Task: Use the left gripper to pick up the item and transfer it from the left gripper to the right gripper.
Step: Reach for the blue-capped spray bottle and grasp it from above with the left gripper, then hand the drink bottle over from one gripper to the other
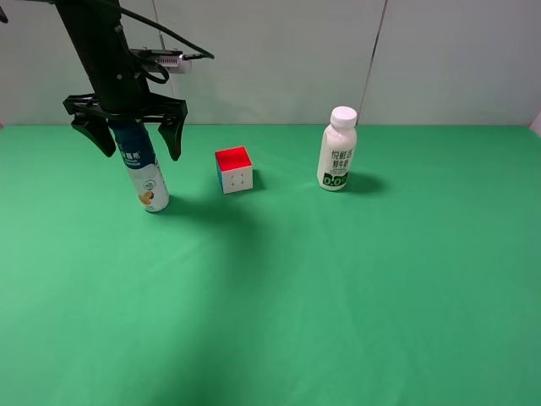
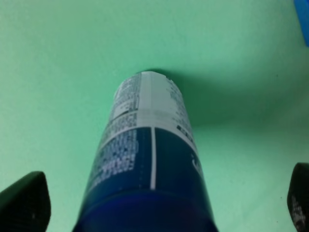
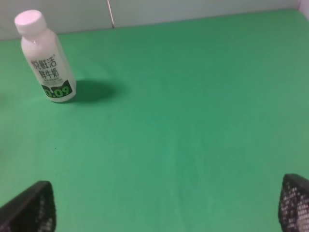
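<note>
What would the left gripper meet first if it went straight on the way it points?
The blue-capped bottle. The left gripper hangs open astride it, so it would probably meet the cap first.

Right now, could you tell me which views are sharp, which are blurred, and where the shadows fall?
Exterior high view: sharp, evenly lit, soft shadows right of the blue-capped bottle, cube and white-capped bottle. Left wrist view: blue-capped bottle close and blurred, print unreadable. Right wrist view: white-capped bottle fairly crisp, shadow beside it.
</note>
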